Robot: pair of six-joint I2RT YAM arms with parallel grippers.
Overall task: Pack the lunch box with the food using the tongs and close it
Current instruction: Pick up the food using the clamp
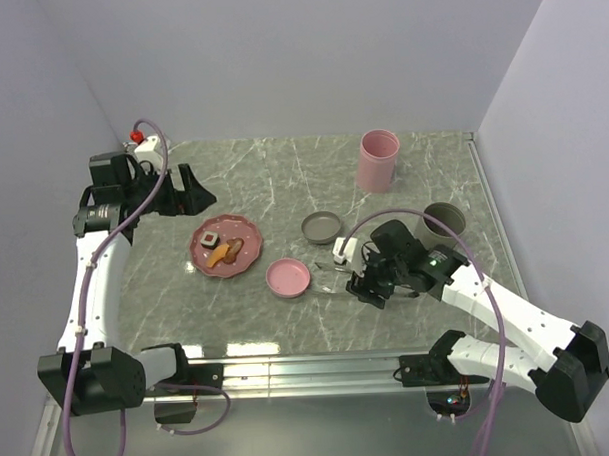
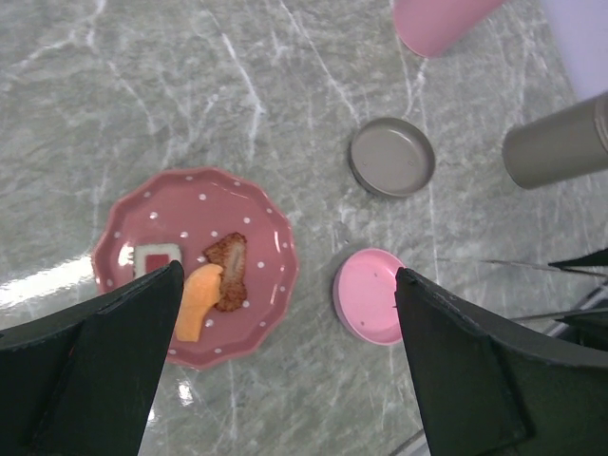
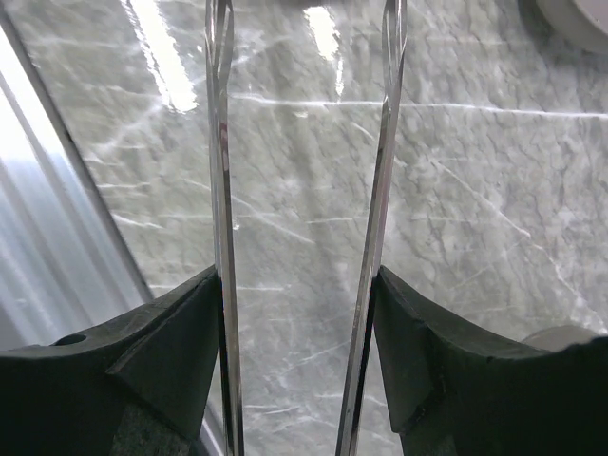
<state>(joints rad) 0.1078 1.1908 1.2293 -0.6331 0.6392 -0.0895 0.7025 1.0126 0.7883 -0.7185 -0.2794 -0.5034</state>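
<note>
The pink lid [image 1: 288,278] lies between the tongs [image 3: 220,190] in my right gripper [image 3: 299,304] and the pink plate [image 1: 251,260], the grey lid [image 1: 322,227] near it. Behind the plate, bare bench [image 1: 283,179] runs toward the pink cup [image 1: 378,160].

I count one pink dotted plate [image 2: 271,237]. Three food morsels: one white roll slice [image 2: 157,258], one brown piece [image 2: 226,271], one orange piece [image 2: 198,302]. Two tall containers: one pink container [image 1: 378,160], one grey container [image 1: 449,216]. Two shallow round dishes: one grey dish [image 1: 322,227], one pink dish [image 1: 288,278]. One pair of tongs [image 3: 220,237]. One bench [image 1: 263,179].
</note>
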